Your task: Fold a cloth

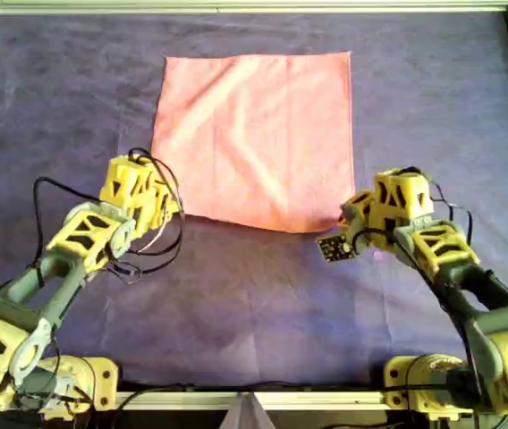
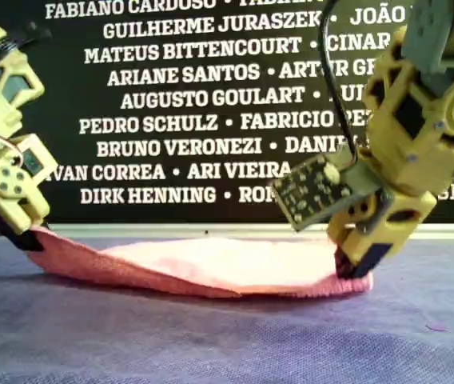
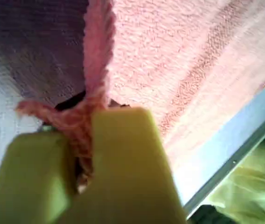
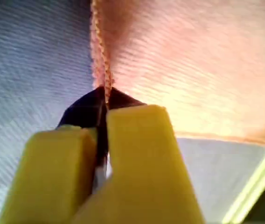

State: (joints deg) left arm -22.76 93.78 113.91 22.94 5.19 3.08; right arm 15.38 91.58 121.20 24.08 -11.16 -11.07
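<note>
Seen from overhead, the cloth (image 1: 258,134) lies spread on the cover (image 1: 263,304), towards the far middle. Its near-left and near-right corners are each pinched and slightly raised. My first gripper (image 3: 83,135) is clamped on one corner and my second gripper (image 4: 102,116) on the other. I cannot tell which holds which.

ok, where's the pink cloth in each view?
Overhead view: the cloth lies flat at upper centre of the table cover.
Exterior view: low across the middle, sagging between the two pinched corners.
First wrist view: a corner bunched in my first gripper.
Second wrist view: its edge in my second gripper.
Shared landmark: the table cover.
</note>
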